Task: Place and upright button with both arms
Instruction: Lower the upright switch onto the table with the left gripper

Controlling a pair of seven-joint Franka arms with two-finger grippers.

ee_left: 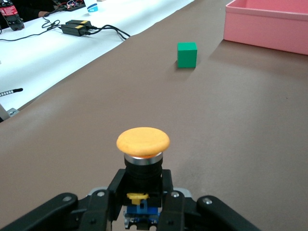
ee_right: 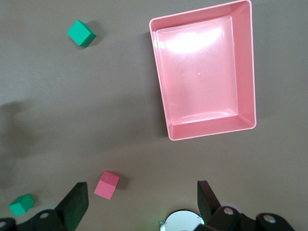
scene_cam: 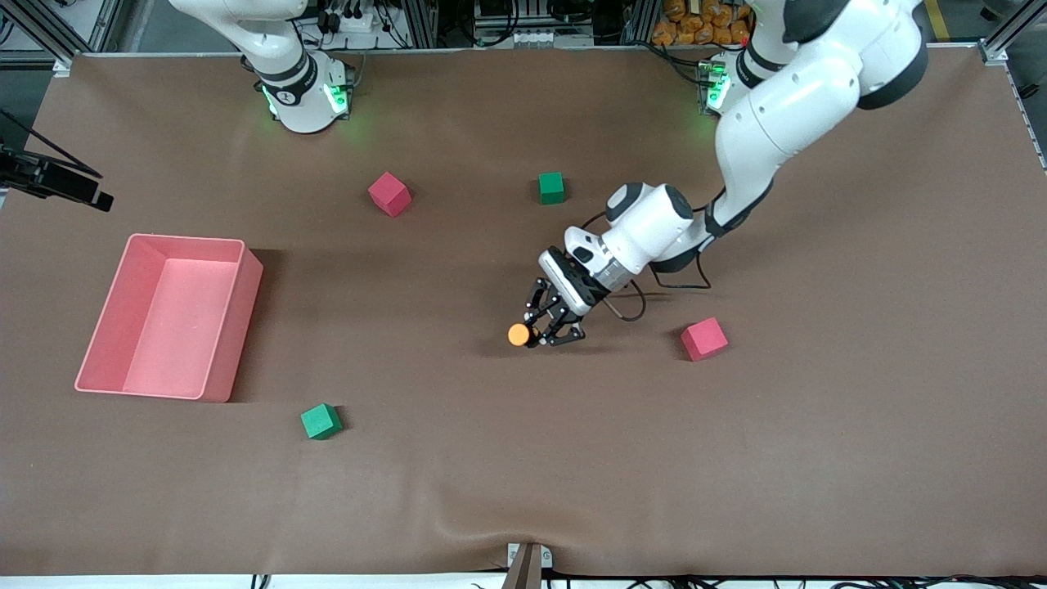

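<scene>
Gripping the button (scene_cam: 521,334) by its short black-and-blue cylindrical body, the left tool (scene_cam: 546,331) sits low over the middle of the brown cloth-covered desk (scene_cam: 491,474), just right of the frame's centre. Its black fingers (ee_left: 168,204) are clamped narrow around the body, and the smooth, round orange cap points sideways toward the pink bin (scene_cam: 168,315). In the left wrist view a metal ring shows under the domed cap.

The right tool (ee_right: 142,202) waits high above the desk with its dark fingers spread wide and nothing between them, looking down on the glossy, rectangular plastic bin.

Four matte foam cubes lie scattered: a red cube (scene_cam: 389,194) and a green cube (scene_cam: 551,187) in the upper middle of the frame, another red cube (scene_cam: 703,339) right of the button, and another green cube (scene_cam: 321,421) lower left.
</scene>
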